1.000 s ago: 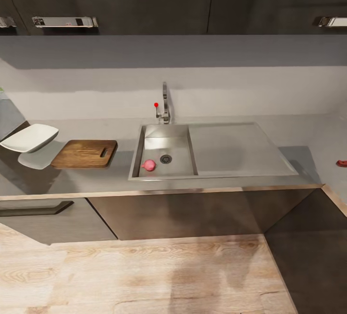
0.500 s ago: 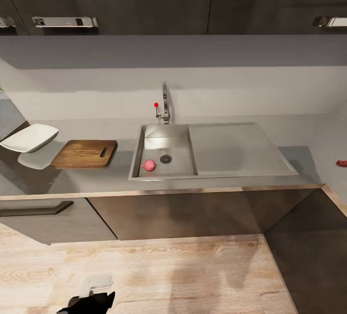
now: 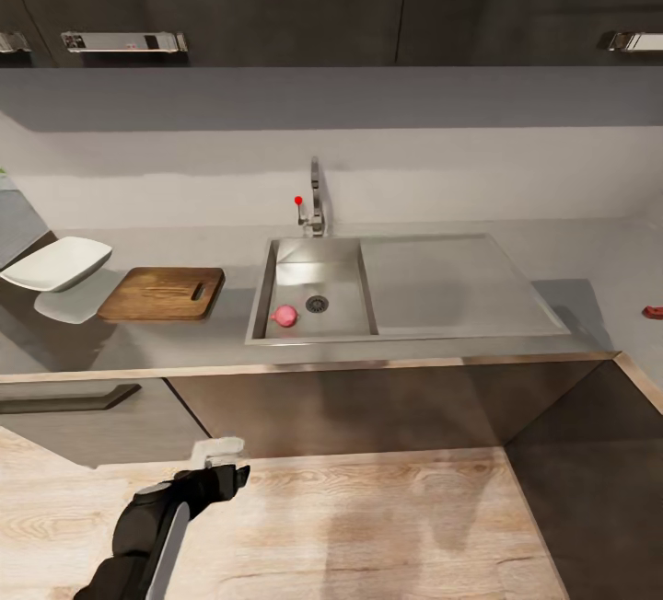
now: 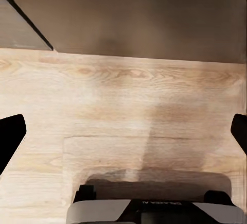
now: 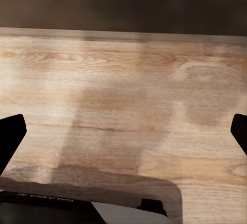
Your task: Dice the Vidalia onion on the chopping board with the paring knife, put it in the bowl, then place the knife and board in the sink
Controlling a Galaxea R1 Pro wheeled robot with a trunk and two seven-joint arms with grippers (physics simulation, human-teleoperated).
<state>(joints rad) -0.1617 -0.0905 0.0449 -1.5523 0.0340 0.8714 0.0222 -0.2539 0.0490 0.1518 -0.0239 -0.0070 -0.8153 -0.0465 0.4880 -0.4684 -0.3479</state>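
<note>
From the left I see the bowl (image 3: pixel 57 263), then the chopping board (image 3: pixel 162 294) just beside it on the countertop (image 3: pixel 147 342). My left gripper (image 3: pixel 221 457) hangs low over the floor (image 3: pixel 368 526), fingers spread apart. The onion (image 3: pixel 285 316) lies in the sink (image 3: pixel 405 285); the paring knife (image 3: pixel 653 312) sits far right. The right gripper's (image 5: pixel 123 131) fingers are spread too.

Soft, even light is cast from above, faint shadows are thrown on the floor (image 3: pixel 368 517), and slight blur is seen.
</note>
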